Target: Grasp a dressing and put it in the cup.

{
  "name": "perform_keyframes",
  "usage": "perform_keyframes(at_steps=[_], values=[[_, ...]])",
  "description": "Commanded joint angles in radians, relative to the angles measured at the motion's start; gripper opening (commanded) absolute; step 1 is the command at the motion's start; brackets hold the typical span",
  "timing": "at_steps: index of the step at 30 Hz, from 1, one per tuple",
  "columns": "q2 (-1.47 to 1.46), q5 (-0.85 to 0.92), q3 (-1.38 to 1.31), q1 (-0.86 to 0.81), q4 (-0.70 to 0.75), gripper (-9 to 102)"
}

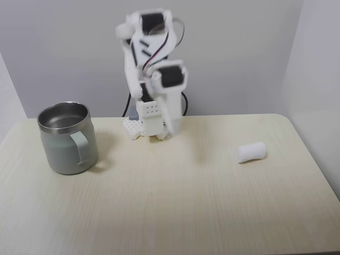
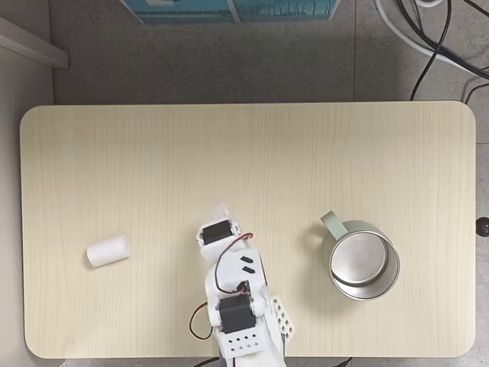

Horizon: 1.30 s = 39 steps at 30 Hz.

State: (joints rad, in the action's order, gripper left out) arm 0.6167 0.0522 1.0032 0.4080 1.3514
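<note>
No readable text, label, brand, number or sign in either fixed view, none on the cup (image 1: 66, 143), none on the dressing (image 1: 251, 152), none on the counter (image 2: 244, 168)

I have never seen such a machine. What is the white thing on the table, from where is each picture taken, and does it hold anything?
The white thing is a small robot arm with motors and wires, bolted at one edge of a pale wooden table. One fixed view looks at it from the front; another fixed view looks straight down from above. On the table stand a grey-green metal mug with a shiny inside, and, apart on the other side, a small white roll of gauze. The arm is folded near its base. It holds nothing; its jaws are too blurred to tell whether they are open.
</note>
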Motion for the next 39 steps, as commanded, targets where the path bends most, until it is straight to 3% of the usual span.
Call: perform_keyframes(at_steps=[1,12,27,39], values=[[0.129,-0.048,0.227,0.087,0.123,5],[0.641,-0.169,0.617,0.376,0.433,12],[1.083,-0.173,0.773,0.641,0.422,23],[1.374,-0.192,0.854,0.749,0.328,25]])
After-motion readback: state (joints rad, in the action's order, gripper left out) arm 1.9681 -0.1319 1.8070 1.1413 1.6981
